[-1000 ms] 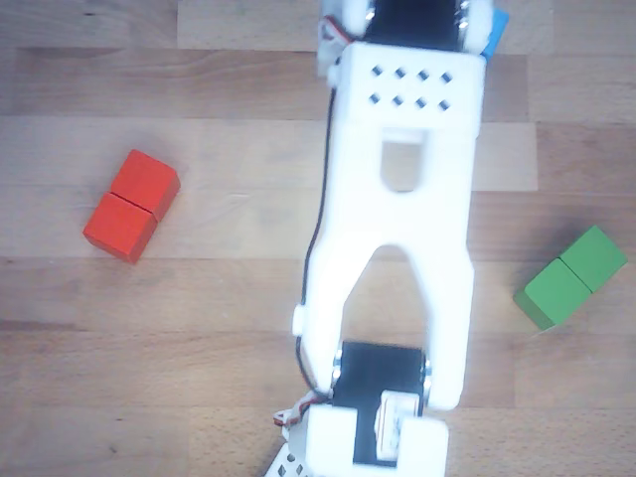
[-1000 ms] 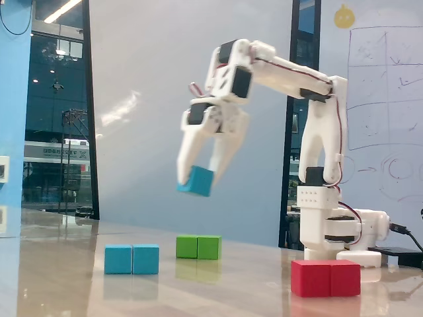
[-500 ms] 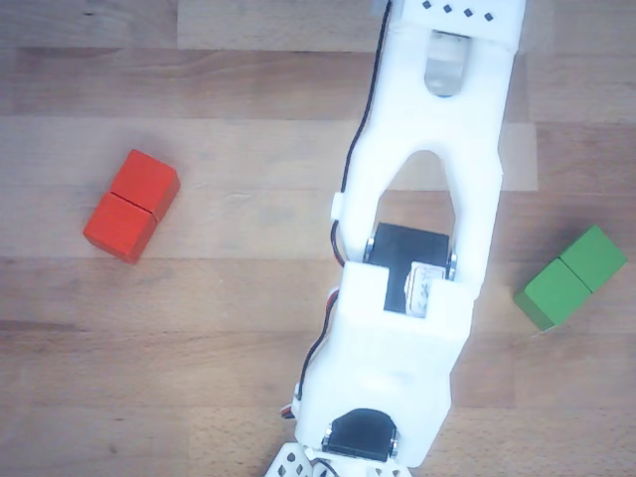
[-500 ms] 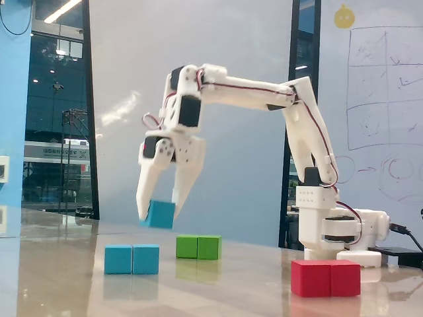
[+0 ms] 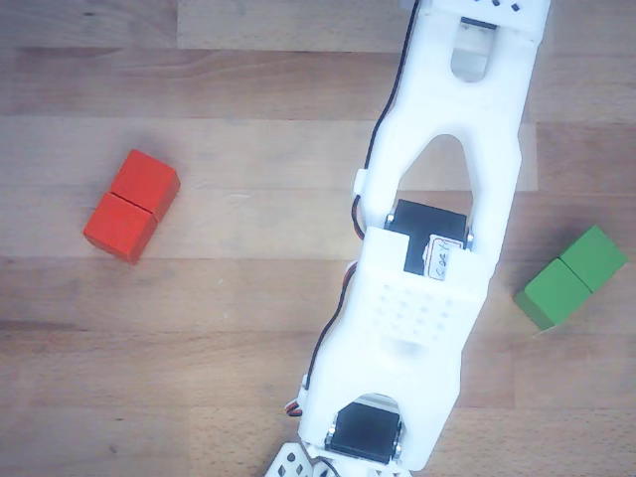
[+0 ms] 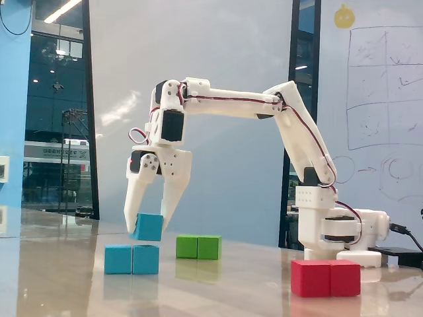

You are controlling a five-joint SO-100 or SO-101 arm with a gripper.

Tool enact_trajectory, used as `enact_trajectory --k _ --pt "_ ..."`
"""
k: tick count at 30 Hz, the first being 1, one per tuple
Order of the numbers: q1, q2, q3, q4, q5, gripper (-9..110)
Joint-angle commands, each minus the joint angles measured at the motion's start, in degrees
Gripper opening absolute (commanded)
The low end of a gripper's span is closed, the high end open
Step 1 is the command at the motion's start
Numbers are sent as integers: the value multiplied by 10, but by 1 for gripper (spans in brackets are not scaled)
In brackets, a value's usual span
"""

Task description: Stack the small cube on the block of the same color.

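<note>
one small cube pinched in the gripper, just above the block

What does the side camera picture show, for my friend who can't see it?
A white robot arm's gripper holds a small blue cube just above a longer blue block on a shiny table. A green block sits behind, and a red block sits at the right.

Wood-grain table, seemingly glossy
</note>
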Motion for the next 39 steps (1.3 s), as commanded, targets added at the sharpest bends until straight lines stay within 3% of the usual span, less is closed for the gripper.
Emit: enact_trajectory --k 1,39 --pt "4 15 -60 -2 -7 9" --pt "5 -27 -96 -2 -6 9"
